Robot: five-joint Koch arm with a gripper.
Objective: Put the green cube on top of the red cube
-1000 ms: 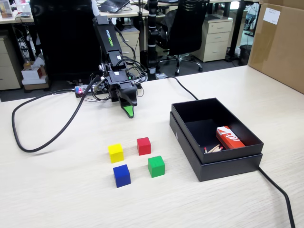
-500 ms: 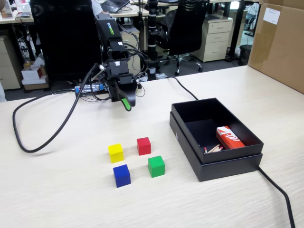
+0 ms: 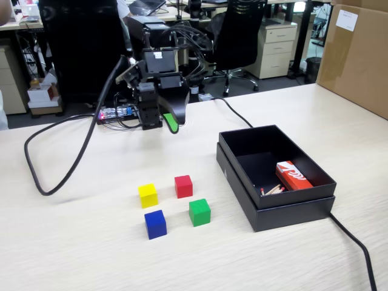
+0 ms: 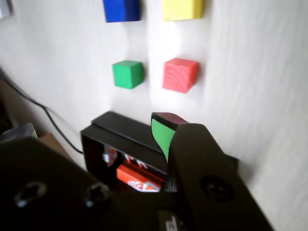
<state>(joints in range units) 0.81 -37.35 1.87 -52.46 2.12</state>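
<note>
Arm folded back at rear of surface (image 3: 73, 242), gripper (image 3: 170, 124) hanging low, well behind the cubes; jaws' gap cannot be told. Green cube (image 3: 199, 212) sits flat on surface, plain bright green, near red cube (image 3: 183, 186), apart.

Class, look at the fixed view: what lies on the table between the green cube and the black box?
Nothing: the strip of table between the green cube and the black box is bare wood in the fixed view.
</note>
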